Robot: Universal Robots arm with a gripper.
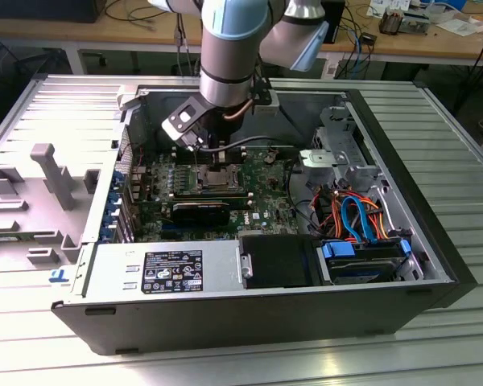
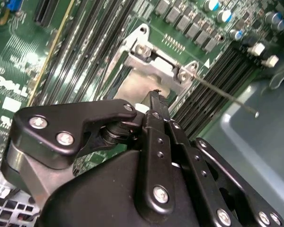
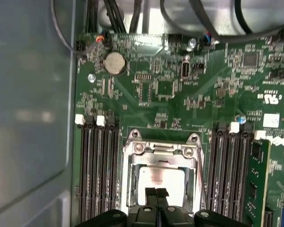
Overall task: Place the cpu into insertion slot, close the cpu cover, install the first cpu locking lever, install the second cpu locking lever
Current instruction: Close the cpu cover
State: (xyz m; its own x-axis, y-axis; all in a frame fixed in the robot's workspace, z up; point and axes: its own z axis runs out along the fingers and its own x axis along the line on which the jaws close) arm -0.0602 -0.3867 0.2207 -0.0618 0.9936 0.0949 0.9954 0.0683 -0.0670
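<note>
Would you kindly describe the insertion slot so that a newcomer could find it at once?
Start at the open computer case, then the green circuit board on its floor. The insertion slot sits beneath the gripper, between two banks of long black memory slots. Unlike those, it is square with a silver metal rim, the silver-grey top of the cpu showing in its middle.

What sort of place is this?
Probably a robotics or electronics lab: a robot arm reaches into an opened computer case on a ribbed metal table, with cable-strewn workbenches behind.
</note>
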